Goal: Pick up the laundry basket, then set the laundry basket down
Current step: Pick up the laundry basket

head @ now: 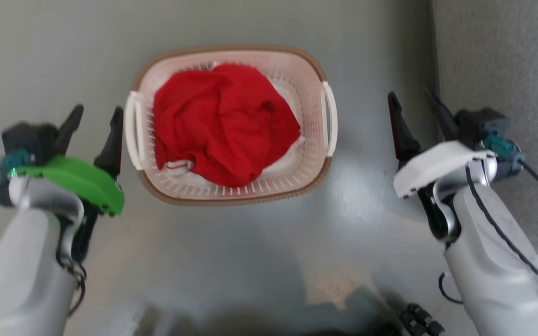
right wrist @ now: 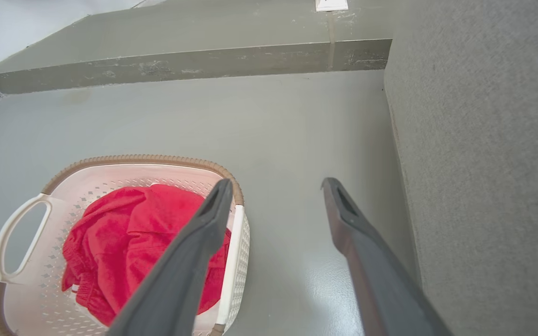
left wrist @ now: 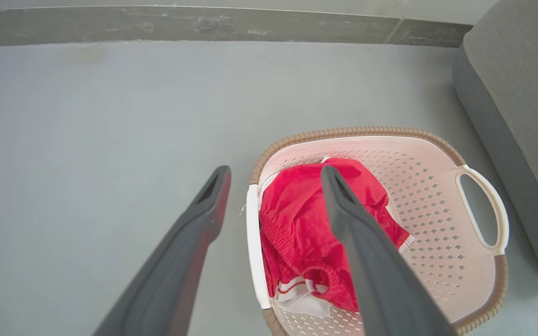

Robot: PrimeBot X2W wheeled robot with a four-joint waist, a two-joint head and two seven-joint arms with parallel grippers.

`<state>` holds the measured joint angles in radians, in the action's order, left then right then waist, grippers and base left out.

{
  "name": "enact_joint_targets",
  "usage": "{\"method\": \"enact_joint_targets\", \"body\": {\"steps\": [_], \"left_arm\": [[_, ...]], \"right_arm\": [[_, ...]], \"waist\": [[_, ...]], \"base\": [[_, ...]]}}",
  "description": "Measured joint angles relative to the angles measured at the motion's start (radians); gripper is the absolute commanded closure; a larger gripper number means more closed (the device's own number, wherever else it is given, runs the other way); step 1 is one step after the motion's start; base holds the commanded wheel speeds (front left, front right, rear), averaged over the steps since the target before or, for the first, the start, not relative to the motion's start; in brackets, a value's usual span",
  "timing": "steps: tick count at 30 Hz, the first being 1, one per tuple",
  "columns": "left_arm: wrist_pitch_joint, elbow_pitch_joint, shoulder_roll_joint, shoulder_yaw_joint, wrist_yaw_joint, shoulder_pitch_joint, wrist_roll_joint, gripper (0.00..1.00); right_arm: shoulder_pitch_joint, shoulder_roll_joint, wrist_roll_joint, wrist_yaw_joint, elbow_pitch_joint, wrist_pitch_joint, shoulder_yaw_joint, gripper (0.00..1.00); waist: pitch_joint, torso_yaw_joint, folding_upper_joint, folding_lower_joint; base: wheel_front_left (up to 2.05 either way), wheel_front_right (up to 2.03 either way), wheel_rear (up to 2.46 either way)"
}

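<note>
Left gripper point(head: 96, 116) and right gripper point(head: 413, 100) gape wide, empty, flanking the laundry basket point(head: 306, 163); the left seems just clear of it.

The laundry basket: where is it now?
In the head view the laundry basket sits on the floor, between the left gripper and the right gripper, nearer the left.

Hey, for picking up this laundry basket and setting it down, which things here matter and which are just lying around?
Part of the job:
- laundry basket, standing on the floor
- left claw and right claw, both open, one at each side of it

Just lying about:
- red garment, bundled inside the basket
- grey upholstered furniture, to the right
</note>
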<state>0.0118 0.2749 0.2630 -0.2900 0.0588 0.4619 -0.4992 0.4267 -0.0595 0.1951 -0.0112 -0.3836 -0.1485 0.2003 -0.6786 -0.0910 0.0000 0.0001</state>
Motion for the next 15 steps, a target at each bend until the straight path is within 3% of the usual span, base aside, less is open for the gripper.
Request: {"method": "enact_joint_targets", "body": {"steps": [15], "left_arm": [[-0.061, 0.182, 0.019, -0.031, 0.044, 0.213, 0.000, 0.00]], "right_arm": [[0.203, 0.000, 0.041, -0.021, -0.157, 0.011, 0.101, 0.00]], "waist": [[-0.190, -0.030, 0.0000, 0.0001]], "base": [[0.00, 0.00, 0.00]]}}
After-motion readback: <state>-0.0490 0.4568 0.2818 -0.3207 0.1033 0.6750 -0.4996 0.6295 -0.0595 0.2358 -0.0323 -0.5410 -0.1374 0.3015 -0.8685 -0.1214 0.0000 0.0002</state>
